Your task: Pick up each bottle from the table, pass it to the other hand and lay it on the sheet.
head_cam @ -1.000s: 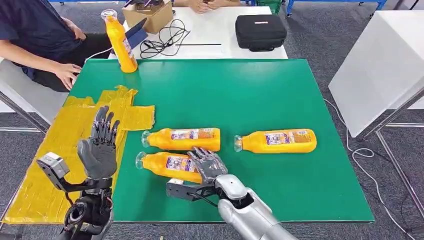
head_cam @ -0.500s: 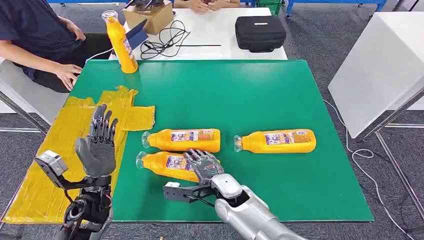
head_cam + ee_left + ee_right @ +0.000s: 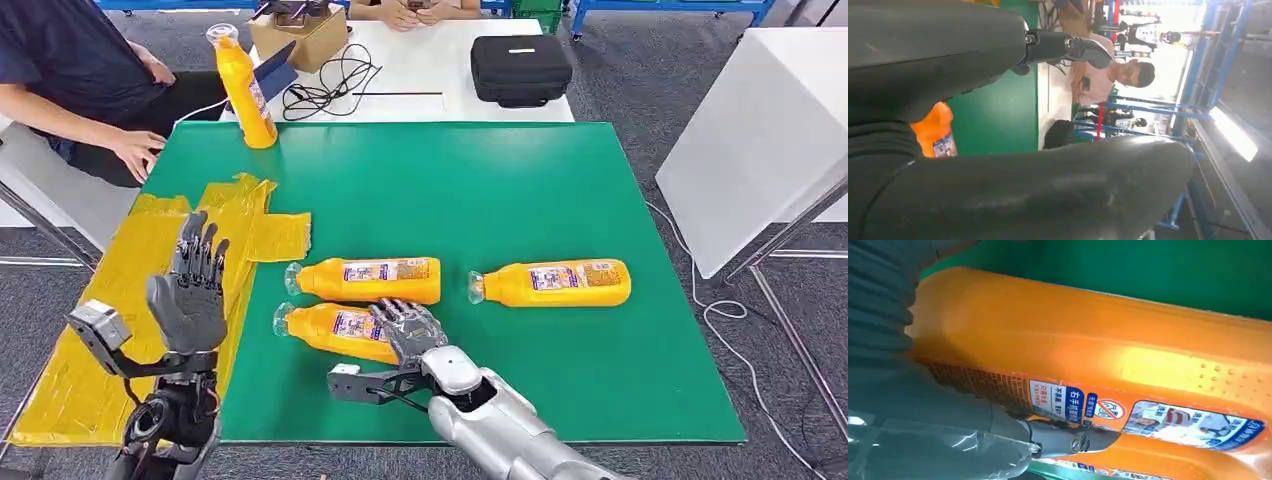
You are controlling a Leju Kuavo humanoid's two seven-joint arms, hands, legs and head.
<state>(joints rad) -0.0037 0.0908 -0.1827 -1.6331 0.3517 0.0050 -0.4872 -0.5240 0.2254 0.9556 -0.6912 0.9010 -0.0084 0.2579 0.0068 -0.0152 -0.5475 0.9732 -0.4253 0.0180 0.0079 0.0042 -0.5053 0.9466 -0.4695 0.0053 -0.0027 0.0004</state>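
Note:
Three orange bottles lie on the green table [image 3: 470, 180]. The nearest bottle [image 3: 330, 328] lies under my right hand [image 3: 408, 332], whose fingers wrap over its base end. In the right wrist view this bottle [image 3: 1098, 350] presses against the palm, with a finger [image 3: 1058, 437] along its label. A second bottle [image 3: 365, 279] lies just behind it and a third bottle [image 3: 550, 282] lies to the right. A fourth bottle [image 3: 243, 90] stands upright at the table's far left corner. My left hand [image 3: 188, 295] is raised with fingers spread and empty above the yellow sheet [image 3: 100, 310].
A person sits at the far left with a hand [image 3: 135, 150] near the table corner. Behind the table a white desk carries a black case [image 3: 520, 65], a cardboard box [image 3: 298, 30] and cables [image 3: 330, 75]. A white cabinet [image 3: 760, 130] stands to the right.
My right hand has slid a little leftward and settled lower over the nearest bottle. The left hand has drifted slightly left. The bottles lie where they were.

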